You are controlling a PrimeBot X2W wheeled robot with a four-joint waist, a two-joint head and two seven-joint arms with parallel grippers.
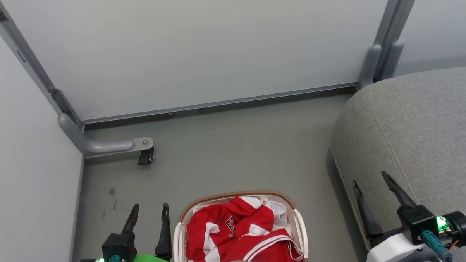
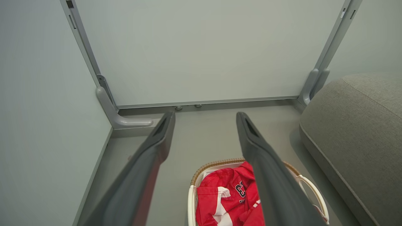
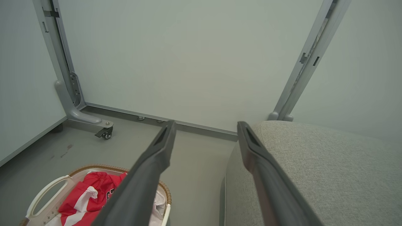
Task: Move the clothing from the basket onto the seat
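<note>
The basket [image 1: 235,194] sits on the grey floor [image 1: 237,146] at the near edge of the head view, between the two grippers. The clothing [image 1: 221,240] is all inside it, a crumpled red heap with white panels and stripes. A dark-and-white number patch [image 1: 230,224] faces up near the middle. A bit of white liner [image 1: 279,211] shows at the far right of the heap, just under the brown rim [image 1: 258,193].

The seat [image 1: 419,132] stands to the right of the basket, near it but apart, with a strip of floor between them. Its rounded corner points toward the back panel [image 1: 199,50].

The left gripper [image 1: 150,206] hangs just left of the basket, fingers spread wide with nothing between them, tips aimed at the back panel. In the left wrist view its right finger crosses in front of the basket's right side, and its left finger shows against the floor.

The right gripper [image 1: 368,178] hangs at the seat's near left edge, equally wide and empty. Both fingers show against the seat's side. I cannot tell whether either touches the fabric.

The back panel is pale, in a grey frame, and meets a second panel at the left. At that corner a grey foot [image 1: 105,145] reaches out over the floor, ending in a small black caster [image 1: 146,156].
</note>
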